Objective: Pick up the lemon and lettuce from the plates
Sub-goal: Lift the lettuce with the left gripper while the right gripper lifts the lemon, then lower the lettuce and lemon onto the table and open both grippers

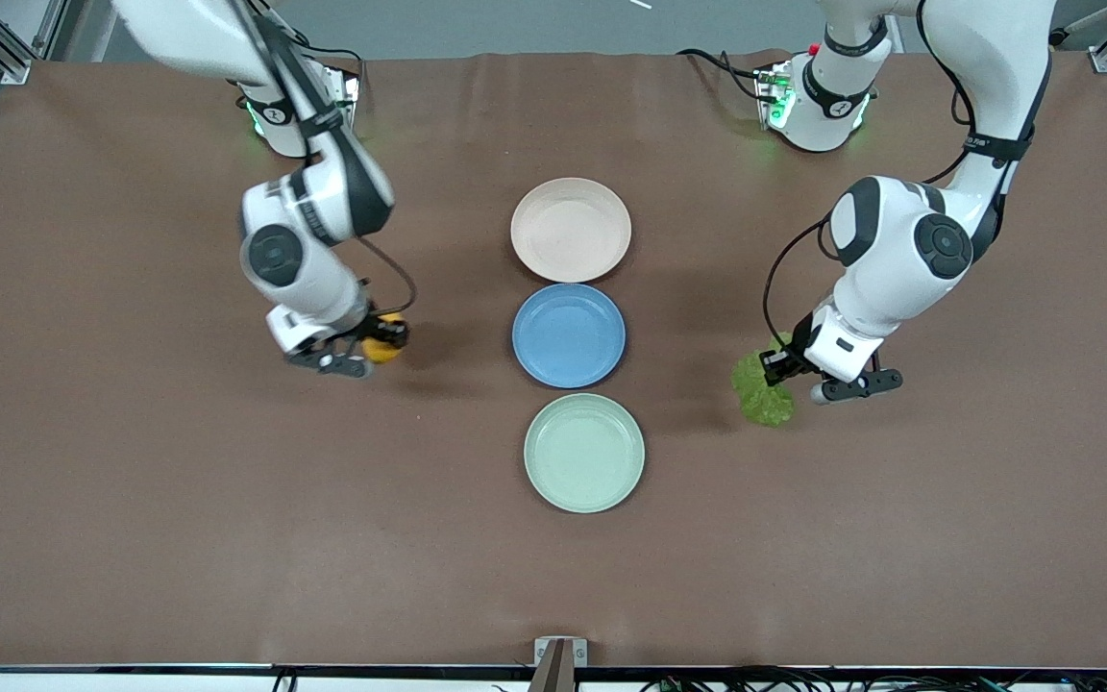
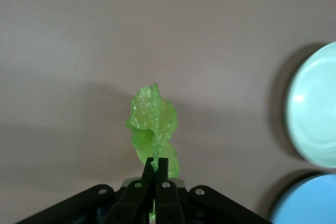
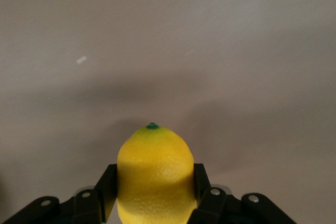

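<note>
My right gripper [image 1: 382,338] is shut on the yellow lemon [image 1: 382,348] and holds it over the bare brown table toward the right arm's end; in the right wrist view the lemon [image 3: 155,174] sits between the two fingers. My left gripper [image 1: 773,370] is shut on the green lettuce leaf [image 1: 762,392], which hangs over the table toward the left arm's end; in the left wrist view the leaf [image 2: 153,129] stands out past the closed fingers. The beige-pink plate [image 1: 570,230] and the mint green plate [image 1: 583,452] lie bare in the middle.
A blue plate [image 1: 568,335] lies between the beige-pink and mint plates, bare as well. The mint plate [image 2: 315,106] and the blue plate [image 2: 310,203] show at the edge of the left wrist view. A brown cloth [image 1: 131,481] covers the table.
</note>
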